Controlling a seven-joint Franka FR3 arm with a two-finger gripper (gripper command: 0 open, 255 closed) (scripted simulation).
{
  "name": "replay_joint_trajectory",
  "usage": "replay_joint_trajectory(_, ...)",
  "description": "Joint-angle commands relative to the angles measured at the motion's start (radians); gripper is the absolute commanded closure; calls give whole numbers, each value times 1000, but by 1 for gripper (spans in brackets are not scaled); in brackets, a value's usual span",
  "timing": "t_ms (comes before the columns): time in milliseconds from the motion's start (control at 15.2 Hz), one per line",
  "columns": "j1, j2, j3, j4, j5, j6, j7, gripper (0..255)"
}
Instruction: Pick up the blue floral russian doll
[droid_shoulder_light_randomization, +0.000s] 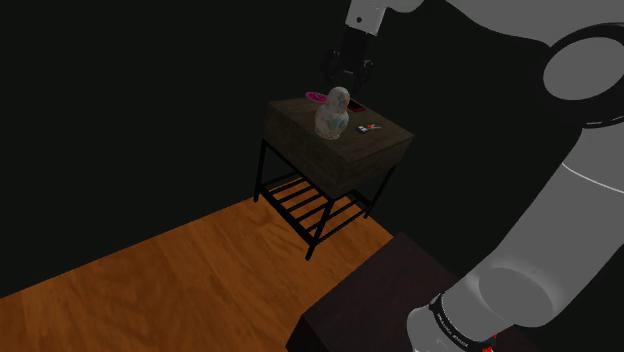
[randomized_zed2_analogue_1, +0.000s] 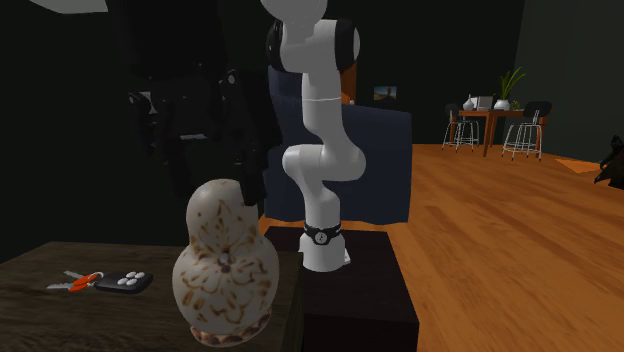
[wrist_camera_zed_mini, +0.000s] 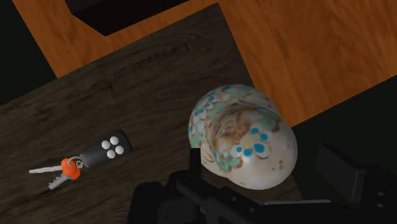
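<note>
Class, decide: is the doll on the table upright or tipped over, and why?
Upright: the cream russian doll with brown and blue flowers stands on its base on the dark wooden table, head uppermost.

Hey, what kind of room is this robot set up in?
Probably a home's open living and dining area: a wooden floor, a dining table with chairs and a potted plant in the background, and a small side table carrying a painted nesting doll and key fob.

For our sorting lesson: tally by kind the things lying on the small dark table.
Doll: 1
Key bunch: 1
Pink item: 1
Small reddish item, too small to identify: 1
Total: 4
</note>
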Motion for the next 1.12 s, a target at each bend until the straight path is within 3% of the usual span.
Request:
replay_joint_trajectory(0, 0, 0, 0, -8, 0, 9, -1, 0)
replay_joint_trajectory(66, 0, -1, 0, -11, 0, 11, -1, 255)
replay_joint_trajectory(660, 0, 0, 0, -8, 0, 9, -1, 255)
replay_joint_trajectory(1056, -2, 18, 0, 97, 1, -78, 8, 255)
